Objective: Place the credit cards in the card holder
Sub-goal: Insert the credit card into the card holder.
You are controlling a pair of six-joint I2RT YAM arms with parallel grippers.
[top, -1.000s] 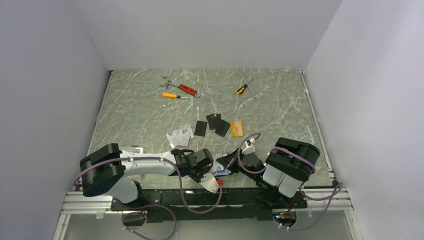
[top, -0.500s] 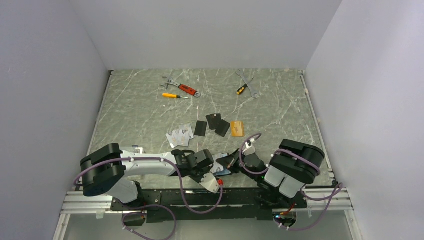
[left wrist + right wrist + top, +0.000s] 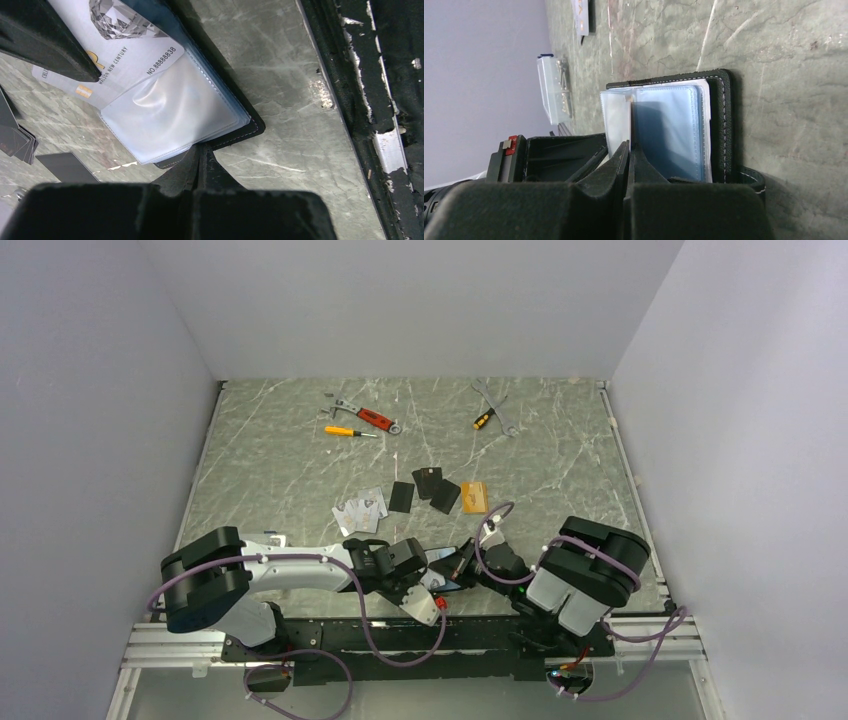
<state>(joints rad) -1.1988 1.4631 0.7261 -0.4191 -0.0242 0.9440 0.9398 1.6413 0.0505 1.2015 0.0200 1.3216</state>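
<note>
Black card holder (image 3: 175,110) open; both arms low, angled inward; left tool (image 3: 200,150), right tool (image 3: 629,145) clamped on it.

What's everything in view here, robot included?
table: one, grey-green marbled.
red-handled wrench: one, far left.
orange screwdriver: one, beside that wrench.
silver spanner: one, far right.
small screwdriver: one, orange-black, beside the spanner.
silver-grey cards: a few, fanned, mid-table.
black cards: four, right of those.
gold-orange card: one, right of the black ones.
clear box: one, beside the left arm.
card holder: one, black, open, near edge.
printed card: one, silvery, partly in the holder's clear sleeve.
left gripper: black, shut on the holder's edge.
right gripper: black, shut on the printed card.
</note>
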